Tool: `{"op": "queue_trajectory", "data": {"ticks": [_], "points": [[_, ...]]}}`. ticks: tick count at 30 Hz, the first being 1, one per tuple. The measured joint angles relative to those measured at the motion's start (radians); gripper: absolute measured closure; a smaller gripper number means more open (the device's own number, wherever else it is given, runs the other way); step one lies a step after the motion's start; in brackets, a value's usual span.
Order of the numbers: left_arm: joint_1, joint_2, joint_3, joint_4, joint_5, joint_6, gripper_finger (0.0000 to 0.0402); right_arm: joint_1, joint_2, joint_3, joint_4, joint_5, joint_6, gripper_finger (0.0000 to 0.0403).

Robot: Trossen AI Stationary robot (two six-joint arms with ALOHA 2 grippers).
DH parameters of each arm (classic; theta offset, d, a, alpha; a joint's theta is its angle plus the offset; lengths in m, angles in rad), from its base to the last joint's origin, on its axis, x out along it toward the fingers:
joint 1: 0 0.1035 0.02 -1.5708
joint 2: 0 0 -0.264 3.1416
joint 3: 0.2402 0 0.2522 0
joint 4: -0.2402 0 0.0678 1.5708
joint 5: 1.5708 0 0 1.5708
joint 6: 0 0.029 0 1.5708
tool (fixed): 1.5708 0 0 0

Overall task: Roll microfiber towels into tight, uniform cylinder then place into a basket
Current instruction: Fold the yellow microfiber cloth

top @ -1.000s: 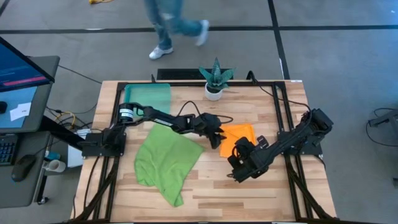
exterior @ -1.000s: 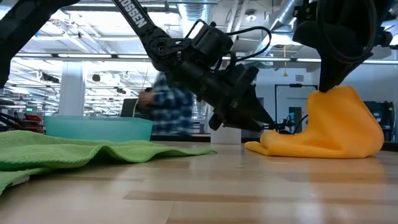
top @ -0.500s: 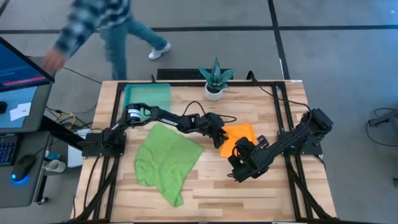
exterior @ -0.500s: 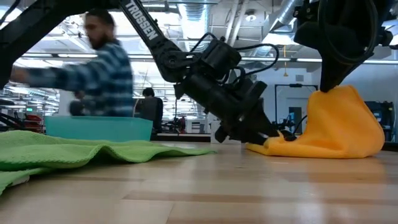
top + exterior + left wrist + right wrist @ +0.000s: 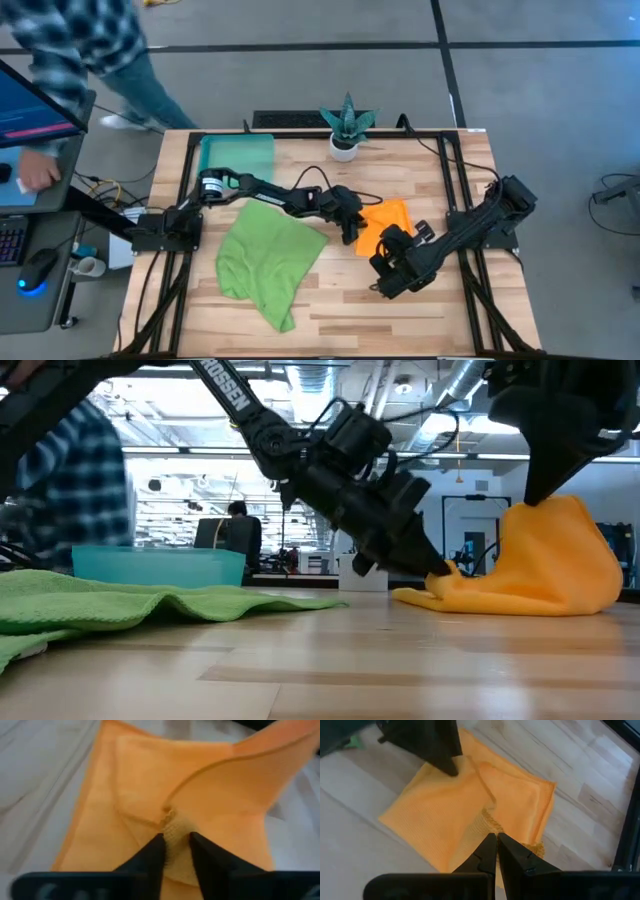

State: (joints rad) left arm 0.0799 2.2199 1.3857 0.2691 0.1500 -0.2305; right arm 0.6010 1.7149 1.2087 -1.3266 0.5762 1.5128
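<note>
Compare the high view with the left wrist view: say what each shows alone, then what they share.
Only the high view shows the green towel spread flat, the teal basket, the potted plant, the right gripper and a person at the table's far left corner. Only the left wrist view shows the left gripper pinching a fold. Both show the orange towel.

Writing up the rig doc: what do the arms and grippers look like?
Both arms are black and jointed. The left arm has a white band near its shoulder, white lettering along a link and loose black cables. Left gripper and right gripper each end in two tapered dark fingers.
</note>
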Motion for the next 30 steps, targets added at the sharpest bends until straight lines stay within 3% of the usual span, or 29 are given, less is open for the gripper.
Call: {"op": "queue_trajectory", "data": {"ticks": [5, 11, 18, 30], "points": [[-0.046, -0.042, 0.0, -0.037, -0.021, 0.098, 0.0395, 0.047, 0.0, 0.0, 0.006, 0.01, 0.01, 0.0365], [-0.13, -0.081, 0.0, -0.126, -0.04, 0.34, 0.0396, 0.124, 0.0, 0.0, 0.011, 0.062, 0.032, 0.0365], [-0.249, -0.104, 0.0, -0.156, -0.185, 0.487, 0.0398, 0.252, 0.006, 0.0, 0.055, 0.058, 0.084, 0.0365], [-0.375, -0.104, 0.012, -0.158, -0.189, 0.712, 0.0401, 0.399, 0.113, -0.05, 0.287, 0.014, 0.051, 0.0365]]}}
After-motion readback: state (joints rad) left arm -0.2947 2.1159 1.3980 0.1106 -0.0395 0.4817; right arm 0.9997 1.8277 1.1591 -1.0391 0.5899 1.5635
